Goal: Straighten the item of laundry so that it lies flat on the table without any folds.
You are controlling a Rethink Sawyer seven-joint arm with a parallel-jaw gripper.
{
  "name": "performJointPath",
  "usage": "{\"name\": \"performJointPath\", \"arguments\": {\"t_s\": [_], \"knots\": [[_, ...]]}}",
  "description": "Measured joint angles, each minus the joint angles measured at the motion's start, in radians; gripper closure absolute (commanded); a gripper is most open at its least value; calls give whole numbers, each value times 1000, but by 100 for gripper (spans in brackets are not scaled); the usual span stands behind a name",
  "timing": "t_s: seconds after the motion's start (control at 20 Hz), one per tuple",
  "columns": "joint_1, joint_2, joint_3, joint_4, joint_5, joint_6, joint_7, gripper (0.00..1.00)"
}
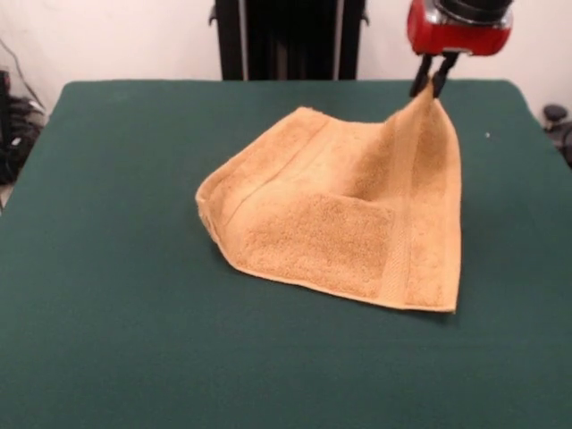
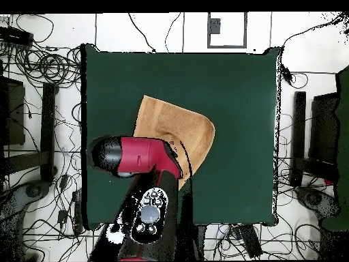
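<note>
The golden tan towel (image 1: 344,219) lies on the dark green table (image 1: 116,268), right of centre in the front view. Its far right corner is lifted into a peak. My gripper (image 1: 433,79) comes down from the top right and is shut on that corner, holding it above the table. The rest of the towel rests on the cloth with a folded flap near its middle and a rounded fold at its left edge. In the overhead view the red arm (image 2: 140,155) covers the gripper and part of the towel (image 2: 174,126).
The black pedestal (image 1: 288,37) stands at the table's far edge. Cables and equipment lie on the floor around the table (image 2: 41,75). Green table surface shows on all sides of the towel.
</note>
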Motion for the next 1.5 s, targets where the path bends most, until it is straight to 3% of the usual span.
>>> {"name": "performJointPath", "arguments": {"t_s": [0.55, 1.5], "knots": [[82, 48, -57, -115, 1, 195, 144, 100], [129, 78, -86, -155, 55, 253, 331, 100]]}}
